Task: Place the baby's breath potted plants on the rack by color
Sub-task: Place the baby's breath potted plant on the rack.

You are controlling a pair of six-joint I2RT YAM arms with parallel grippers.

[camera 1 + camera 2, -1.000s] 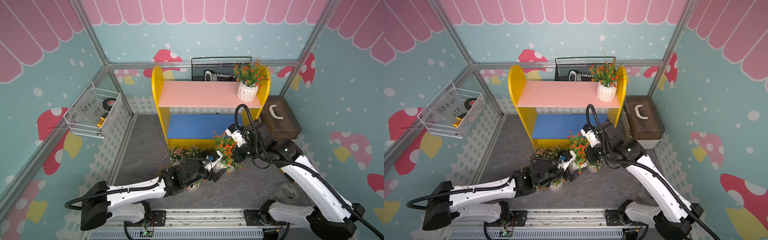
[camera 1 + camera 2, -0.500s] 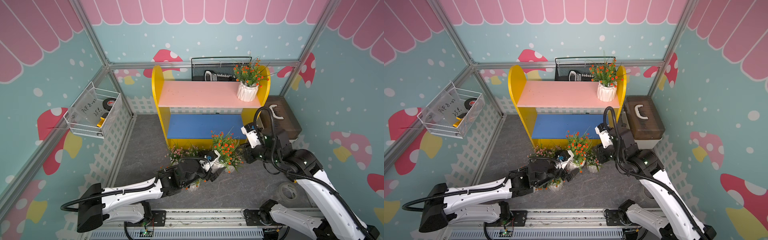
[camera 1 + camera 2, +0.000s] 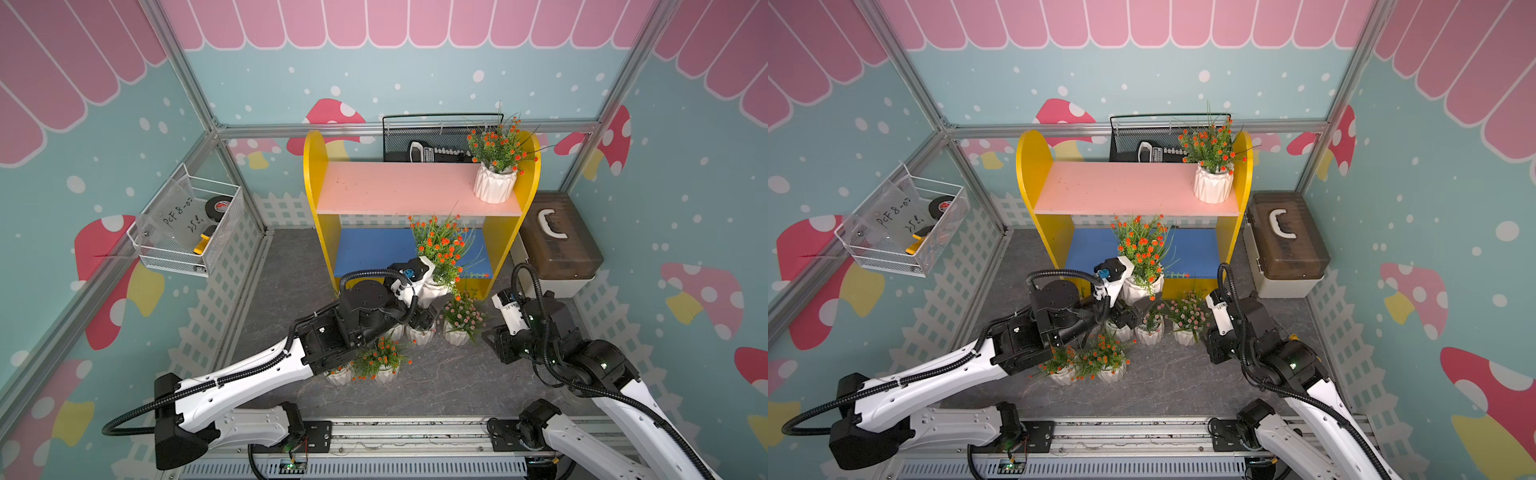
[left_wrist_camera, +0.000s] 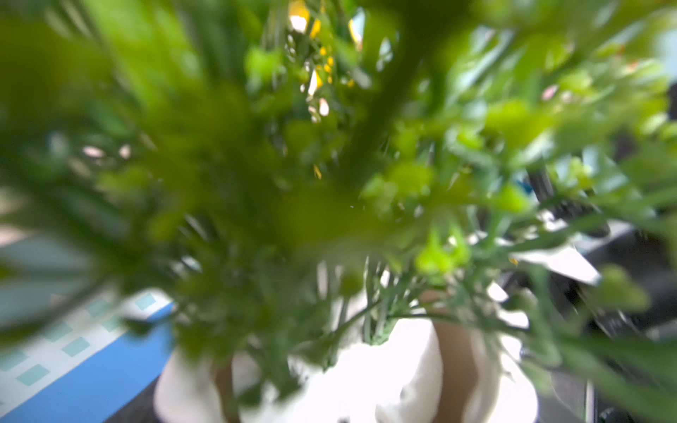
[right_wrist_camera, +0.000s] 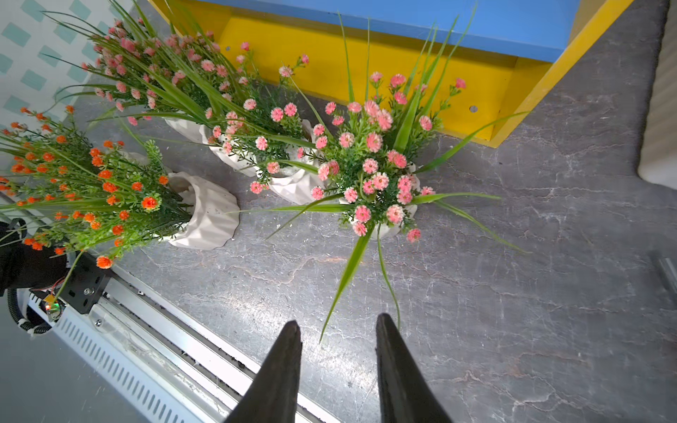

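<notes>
Orange-flowered plant held up before the rack by its pot

The left fingers point(image 3: 440, 302) clamp the white ribbed pot of an orange-flowered baby's breath plant point(image 3: 442, 245), clear of the bench point(image 5: 513, 293) before the rack's point(image 3: 316, 178) blue shelf point(image 3: 374, 249). Another orange plant point(image 3: 496, 166) stands at the pink shelf's point(image 3: 395, 187) right end. The right fingers point(image 5: 285, 366) are parted and empty near a pink-flowered plant point(image 5: 373, 164). The plants look light and top-heavy, with springy sprigs, so the hard pot wall is the place to hold.
</notes>
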